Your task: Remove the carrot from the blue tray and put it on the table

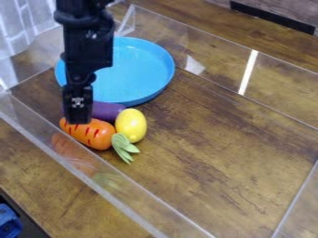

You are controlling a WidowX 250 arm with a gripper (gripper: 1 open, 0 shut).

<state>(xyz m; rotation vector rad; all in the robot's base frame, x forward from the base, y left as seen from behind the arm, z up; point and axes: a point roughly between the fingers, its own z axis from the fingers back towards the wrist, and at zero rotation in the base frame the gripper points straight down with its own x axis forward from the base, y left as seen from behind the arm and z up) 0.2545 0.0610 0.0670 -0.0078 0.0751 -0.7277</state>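
The orange carrot (89, 133) lies on the dark wood table (224, 158), just in front of the blue tray (139, 70) and outside its rim, with its green top pointing right. My gripper (76, 113) points straight down right above the carrot's left end. Its jaws are open and hold nothing. The black arm hides the tray's left part.
A yellow lemon (130, 124) touches the carrot's right side, and a purple eggplant (104, 113) lies behind it against the tray. Clear acrylic walls (74, 158) run along the table's front and left edges.
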